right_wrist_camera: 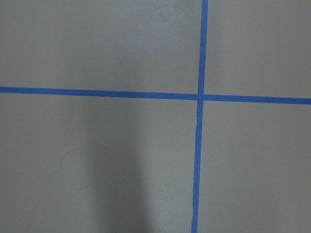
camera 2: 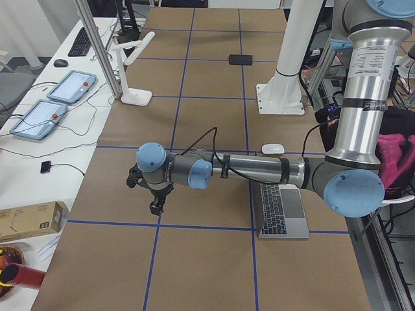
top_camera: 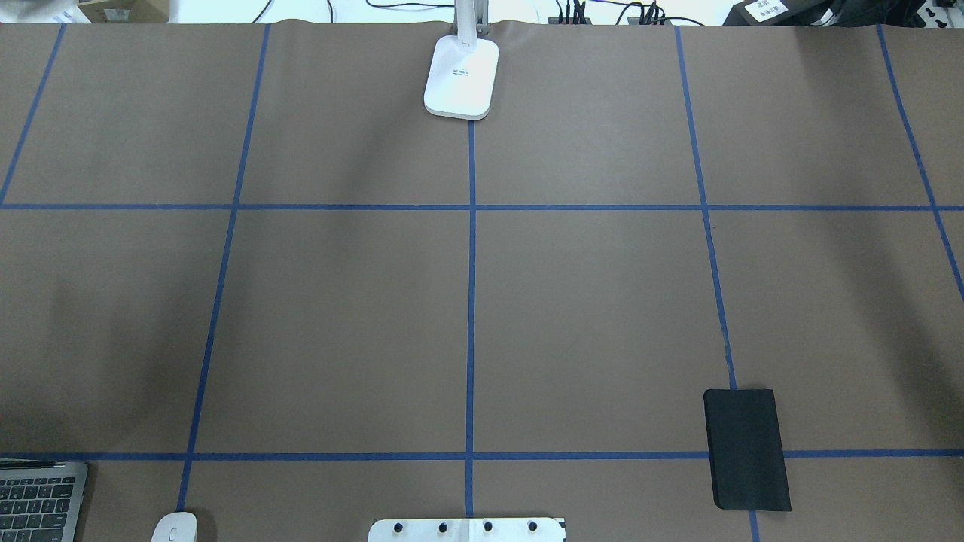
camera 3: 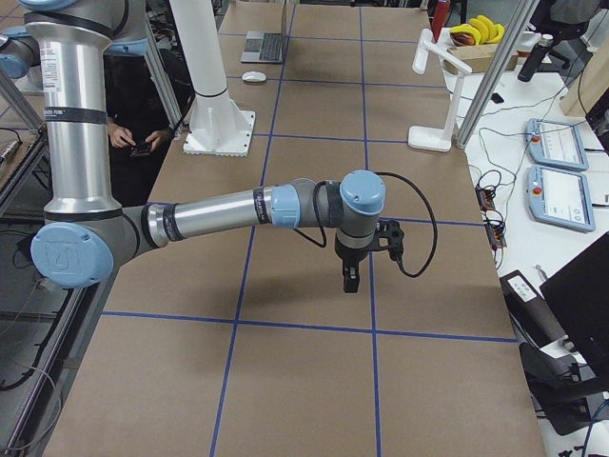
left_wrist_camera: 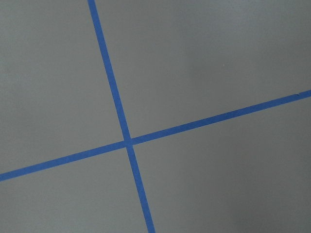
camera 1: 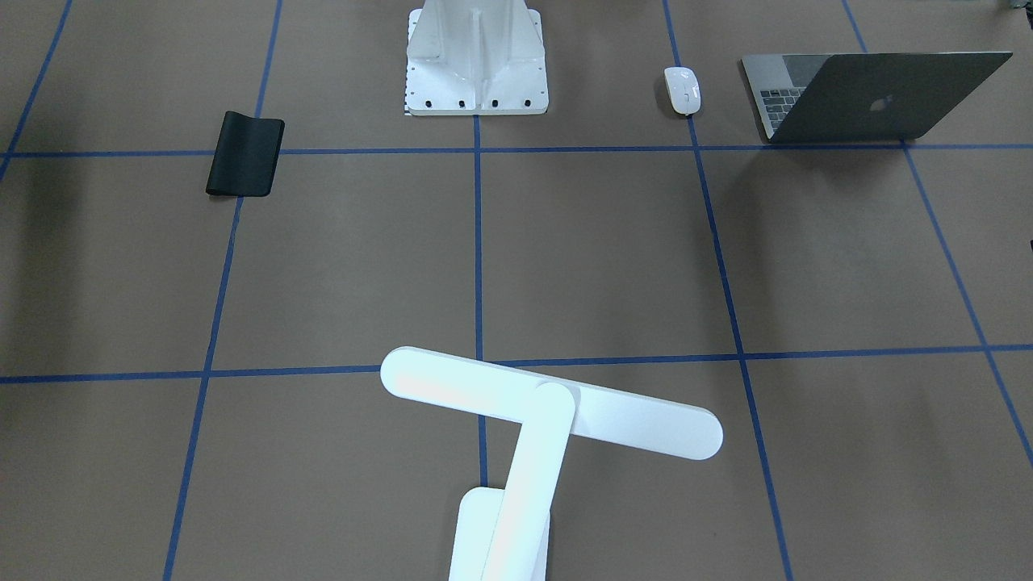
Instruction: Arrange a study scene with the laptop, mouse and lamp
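The laptop (camera 1: 880, 97) stands open at the robot's left near corner; only its keyboard corner (top_camera: 38, 500) shows in the overhead view. The white mouse (camera 1: 682, 89) lies beside it toward the pedestal, also at the overhead view's bottom edge (top_camera: 175, 527). The lamp (camera 1: 549, 411) stands at the far middle edge, its base (top_camera: 461, 79) on the centre tape line. My left gripper (camera 2: 155, 207) hangs over bare table, away from the laptop. My right gripper (camera 3: 349, 283) hangs over bare table too. Both grippers are open. Both wrist views show only brown paper and blue tape.
A flat black pad (camera 1: 245, 153) lies on the robot's right near side, also in the overhead view (top_camera: 745, 448). The white flanged pedestal (camera 1: 476, 64) stands at the near middle edge. Tablets and cables (camera 2: 65, 87) lie on the side bench past the lamp.
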Controlling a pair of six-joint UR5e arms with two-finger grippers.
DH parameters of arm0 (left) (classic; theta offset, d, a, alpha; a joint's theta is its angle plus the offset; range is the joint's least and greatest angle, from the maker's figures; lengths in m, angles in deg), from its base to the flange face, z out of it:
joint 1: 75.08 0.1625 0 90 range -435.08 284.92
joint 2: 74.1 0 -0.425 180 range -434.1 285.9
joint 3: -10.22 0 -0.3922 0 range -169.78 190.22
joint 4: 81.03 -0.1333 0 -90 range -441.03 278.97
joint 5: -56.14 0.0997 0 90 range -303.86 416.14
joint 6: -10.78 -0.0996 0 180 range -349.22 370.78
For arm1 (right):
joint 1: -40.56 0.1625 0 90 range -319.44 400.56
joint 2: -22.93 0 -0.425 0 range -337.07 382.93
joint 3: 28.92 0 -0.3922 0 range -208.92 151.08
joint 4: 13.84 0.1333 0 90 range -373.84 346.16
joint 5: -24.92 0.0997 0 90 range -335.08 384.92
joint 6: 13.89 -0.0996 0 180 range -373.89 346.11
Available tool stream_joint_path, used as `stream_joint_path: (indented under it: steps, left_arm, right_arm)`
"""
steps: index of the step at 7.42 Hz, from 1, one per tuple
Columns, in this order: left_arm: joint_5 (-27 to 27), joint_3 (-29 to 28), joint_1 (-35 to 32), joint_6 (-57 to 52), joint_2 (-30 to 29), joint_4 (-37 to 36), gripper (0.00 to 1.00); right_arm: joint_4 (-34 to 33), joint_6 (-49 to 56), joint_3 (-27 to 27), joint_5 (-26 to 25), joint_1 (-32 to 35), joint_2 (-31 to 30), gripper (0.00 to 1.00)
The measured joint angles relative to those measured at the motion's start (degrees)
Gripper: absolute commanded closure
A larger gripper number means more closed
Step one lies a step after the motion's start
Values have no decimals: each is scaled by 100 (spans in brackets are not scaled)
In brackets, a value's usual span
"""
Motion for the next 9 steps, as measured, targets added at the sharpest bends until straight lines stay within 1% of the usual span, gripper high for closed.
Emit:
stream_joint_path:
  steps: [1, 2, 3, 4, 5, 7, 8, 9]
  left_arm:
    - [-6, 483, 9, 0, 133, -266, 0]
    - [-13, 1117, 24, -10, 410, -515, 0]
    - [-28, 1647, 66, -45, 732, -614, 0]
    - [-48, 1997, 188, -195, 1019, -638, 0]
    - [-62, 2183, 335, -555, 1233, -647, 0]
    - [-97, 2334, 496, -1576, 1618, -654, 0]
    - [-195, 2487, 558, -1929, 1863, -656, 0]
    - [-339, 2762, 651, -2096, 2200, -657, 0]
  right_arm:
    - [-2, -100, 158, -47, -156, 72, 1]
    - [-3, -343, 278, -48, -279, 112, 1]
    - [-2, -565, 369, -25, -353, 118, 1]
    - [58, -662, 457, 19, -427, 107, 1]
    - [223, -692, 552, 136, -516, 75, 1]
    - [615, -695, 675, 372, -784, -70, 1]
    - [777, -691, 740, 412, -995, -177, 1]
    - [935, -687, 778, 429, -1124, -293, 1]
